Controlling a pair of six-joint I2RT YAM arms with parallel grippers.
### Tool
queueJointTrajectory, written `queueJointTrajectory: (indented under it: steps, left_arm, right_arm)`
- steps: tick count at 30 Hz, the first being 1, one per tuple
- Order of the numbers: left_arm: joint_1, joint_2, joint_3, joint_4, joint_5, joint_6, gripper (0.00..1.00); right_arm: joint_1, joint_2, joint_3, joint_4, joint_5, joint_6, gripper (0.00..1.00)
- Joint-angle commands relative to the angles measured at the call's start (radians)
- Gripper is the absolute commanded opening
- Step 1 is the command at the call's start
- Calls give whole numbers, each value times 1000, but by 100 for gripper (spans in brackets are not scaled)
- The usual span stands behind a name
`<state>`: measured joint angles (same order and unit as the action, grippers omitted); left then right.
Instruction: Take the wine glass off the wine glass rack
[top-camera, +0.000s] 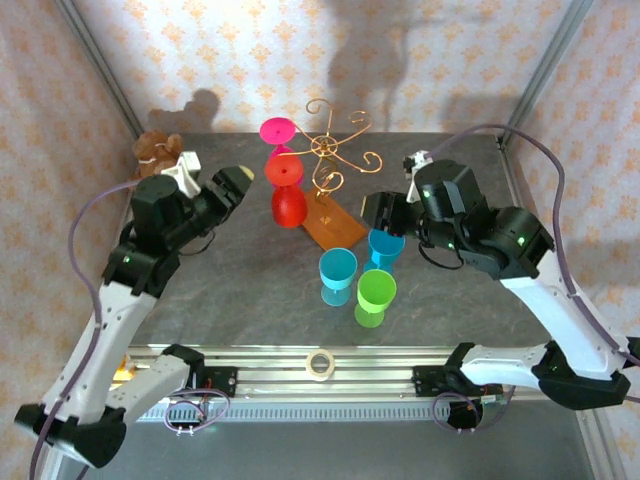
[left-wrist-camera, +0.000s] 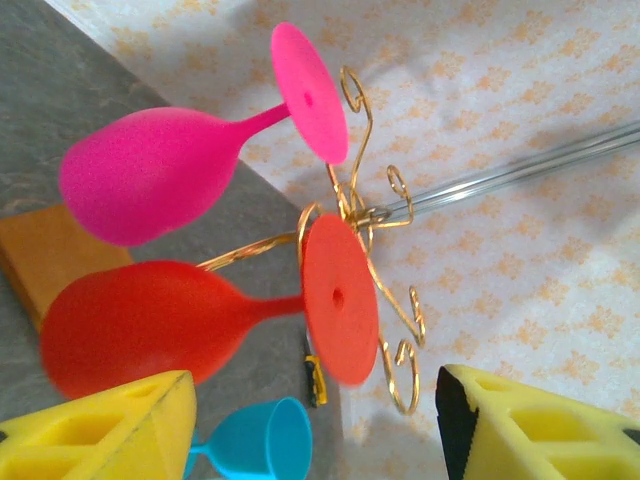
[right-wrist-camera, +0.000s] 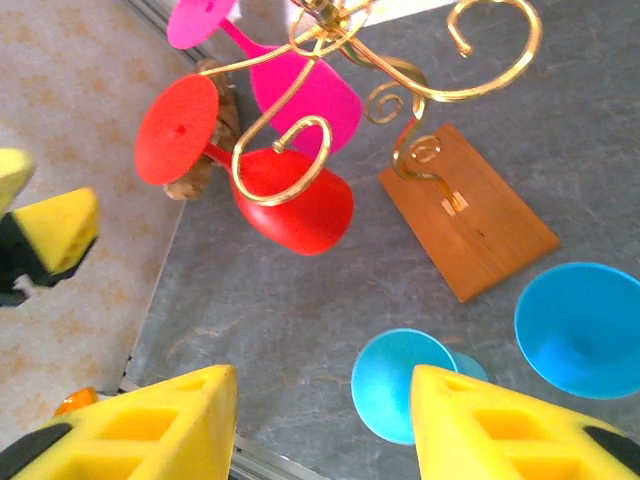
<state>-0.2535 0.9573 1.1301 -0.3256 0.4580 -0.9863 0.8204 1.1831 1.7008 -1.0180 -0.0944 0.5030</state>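
- Wine glass rack (top-camera: 333, 218) stands at mid-table on its wooden base, with its gold wire scrolls spreading from the central post.
- Two glasses hang bowl-down from the rack's left arms: a pink wine glass (top-camera: 278, 130) on the far side and a red wine glass (top-camera: 288, 205) nearer, its bowl beside the base's left edge.
- Left gripper (top-camera: 233, 190) hovers to the left of the rack and apart from it. Its own camera shows the yellow fingers (left-wrist-camera: 100, 430) spread wide with nothing between them, aimed at the red glass.
- That camera also shows what the overhead view blurs: both flat feet sit against the wire scrolls.
- Right gripper (top-camera: 380, 212) hovers just right of the base with its fingers (right-wrist-camera: 510, 420) parted. A blue glass (top-camera: 385, 248) shows in the gap, and I cannot tell whether they touch.
- From above, a second blue glass (top-camera: 337, 275) and a green glass (top-camera: 375, 297) stand upright in front of the rack, nearer the arm bases.
- A teddy bear (top-camera: 157, 150) sits far left of the rack, and a tape roll (top-camera: 320, 365) lies on the front rail.
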Motion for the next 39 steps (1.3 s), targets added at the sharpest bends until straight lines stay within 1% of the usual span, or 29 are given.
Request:
queueJointTrajectory:
  steps: [1,7,11,19,27,34,39]
  left_arm:
    - [10,48,44,105,48,-24,64]
    - [10,91,13,176,37,-57,66]
    - [10,124,44,174,49,-45,66]
    - [9,180,53,218,77,-64,66]
    - [8,220,63,276,116,-104,58]
    - [8,221,48,289,117,-109,51]
    - [5,222,24,335,125,-142,50]
  right_arm:
    - [-27,45,27,56,-94,-48,49]
    - [-61,74,46,81,-140,-49,49]
    - [-74,80,46,94,-157,-49,49]
    - [-82,93,64,99,-149,-53,50]
    - [-87,112,86,81,-151,-57,50]
    - [-89,112,79,81,-145,-56,50]
    - [-89,110,68,85,-147,-53,50]
